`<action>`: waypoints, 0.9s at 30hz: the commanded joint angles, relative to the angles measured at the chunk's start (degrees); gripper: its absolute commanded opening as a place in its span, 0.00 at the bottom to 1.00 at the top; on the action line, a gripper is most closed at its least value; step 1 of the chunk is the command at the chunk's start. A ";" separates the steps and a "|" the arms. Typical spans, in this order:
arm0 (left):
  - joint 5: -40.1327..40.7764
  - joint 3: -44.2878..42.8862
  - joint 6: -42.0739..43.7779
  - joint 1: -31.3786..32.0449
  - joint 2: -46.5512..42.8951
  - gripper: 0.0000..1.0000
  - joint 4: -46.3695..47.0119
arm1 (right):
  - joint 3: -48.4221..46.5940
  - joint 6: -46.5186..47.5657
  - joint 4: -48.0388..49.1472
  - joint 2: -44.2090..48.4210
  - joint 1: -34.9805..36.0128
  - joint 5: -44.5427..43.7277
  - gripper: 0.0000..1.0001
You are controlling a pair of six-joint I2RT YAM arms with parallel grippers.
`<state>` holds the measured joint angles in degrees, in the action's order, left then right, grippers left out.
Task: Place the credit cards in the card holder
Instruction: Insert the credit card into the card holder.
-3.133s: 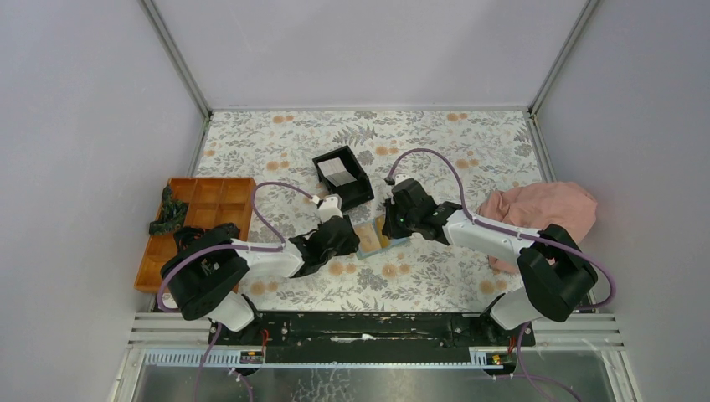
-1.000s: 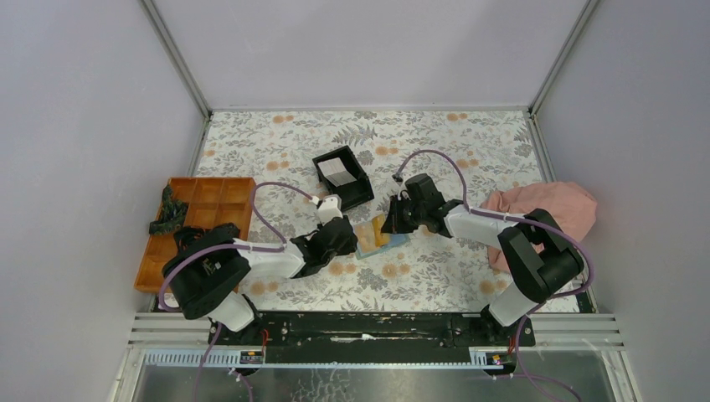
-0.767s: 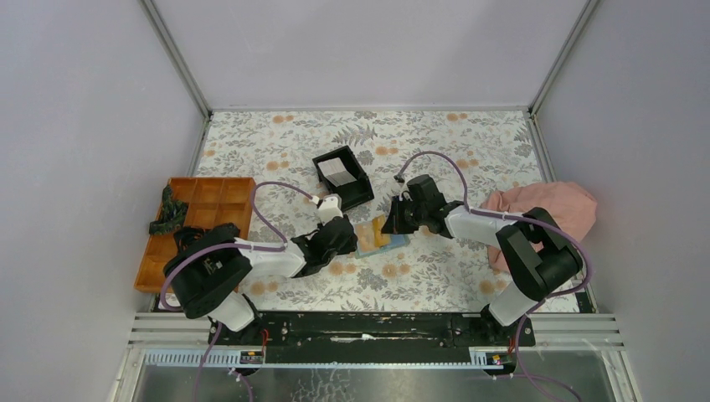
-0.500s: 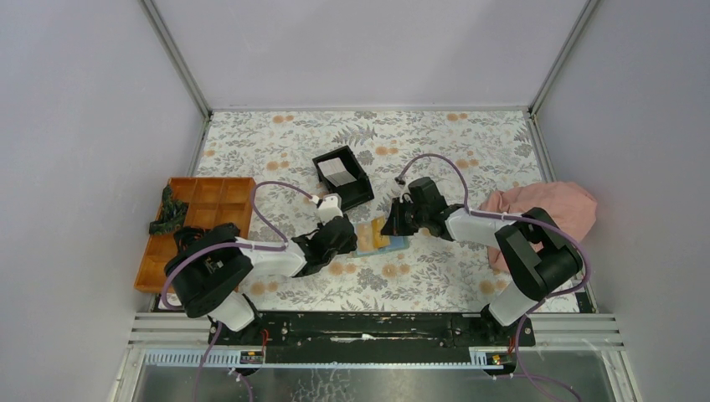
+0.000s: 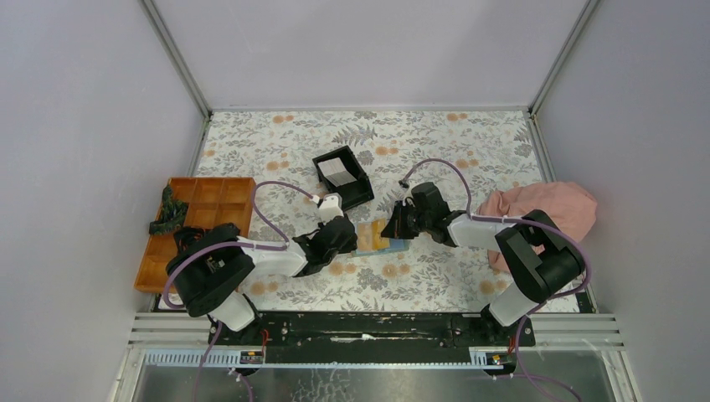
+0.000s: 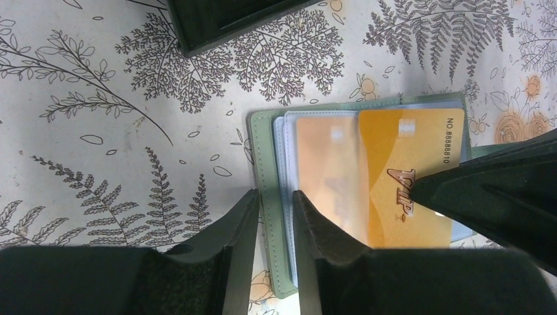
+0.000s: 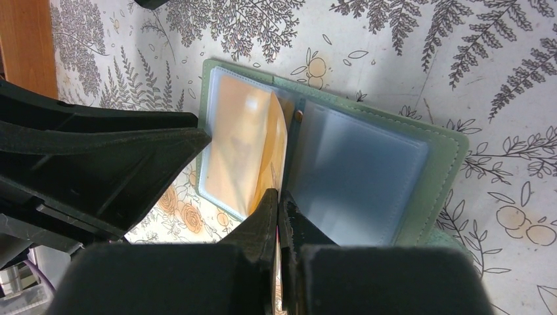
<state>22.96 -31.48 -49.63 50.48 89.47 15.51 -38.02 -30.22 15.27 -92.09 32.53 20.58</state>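
Observation:
The card holder [image 5: 370, 244] lies open on the floral table, sage-green with clear sleeves [image 7: 355, 170]. A gold credit card [image 6: 401, 164] marked VIP is partly inside the left sleeve. My right gripper [image 7: 280, 195] is shut on its near edge, and the card bows slightly. My left gripper [image 6: 274, 197] stands at the holder's left edge [image 6: 266, 157]. Its jaws are slightly apart, one finger on the table and the other on the sleeve. Several pale credit cards lie in the black box [image 5: 358, 196].
An orange divided tray [image 5: 209, 197] holding a dark green item [image 5: 170, 211] sits at the left. A pink cloth [image 5: 544, 209] is bunched at the right. The black box stands just behind the holder, close to both grippers.
My right gripper has moved down and towards me with the gold card, closer over the holder. The left jaws have narrowed a little at the holder's edge.

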 commanded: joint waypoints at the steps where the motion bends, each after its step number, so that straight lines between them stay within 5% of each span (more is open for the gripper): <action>1: 0.07 1.86 0.93 -0.12 3.03 0.31 -7.36 | 2.24 1.01 -4.91 -0.65 0.42 -0.49 0.00; 27: -0.03 2.15 0.25 -0.11 3.94 0.25 -7.40 | 9.36 -4.26 1.87 0.17 0.44 0.25 0.00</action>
<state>23.40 -31.48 -50.46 50.48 89.89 16.16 -31.94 -35.18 23.53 -91.02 32.49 20.82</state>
